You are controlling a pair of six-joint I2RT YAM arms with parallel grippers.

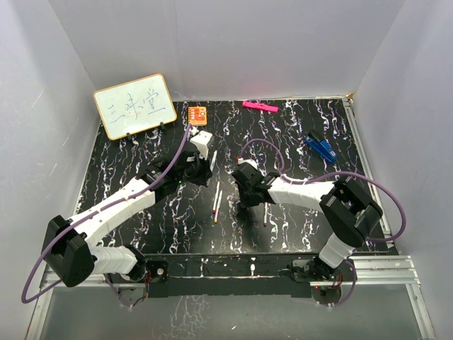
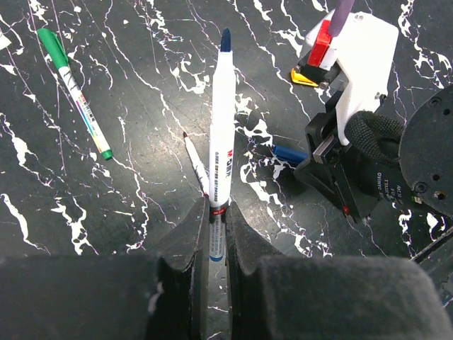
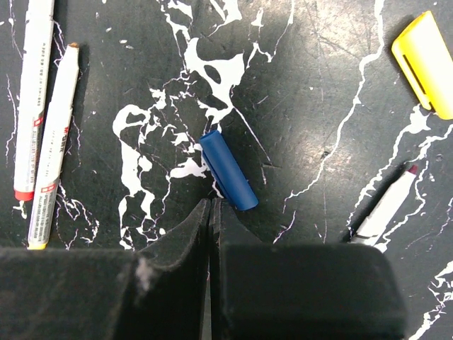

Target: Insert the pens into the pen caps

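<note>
Clamps left hand [image 2: 216,212] on tail end of blue-tipped pen [image 2: 221,127], tip thrust forward, probably to meet a cap. Holds right hand [image 3: 210,212] pinched shut on nothing, just beside blue pen cap [image 3: 228,170] lying flat on table [image 3: 318,106], probably lining up a pick. Shows pen white-barrelled, dark-blue tip, red band at grip.

1. The left claw [image 2: 216,216] grips a blue-tipped pen [image 2: 221,120] that juts out ahead of it. The right arm [image 2: 361,71] stands close on its right and narrows that side.
2. The right claw [image 3: 211,212], pinched shut, has a blue cap [image 3: 228,170] just beside its tips.
3. A red-banded pen [image 3: 32,92] and an orange-tipped pen [image 3: 56,127] lie to its left. A purple-tipped pen [image 3: 386,205] and a yellow cap [image 3: 425,64] lie to its right.
4. Bare surface [image 1: 120,152] opens at the back-left, short of the whiteboard [image 1: 134,105].
</note>
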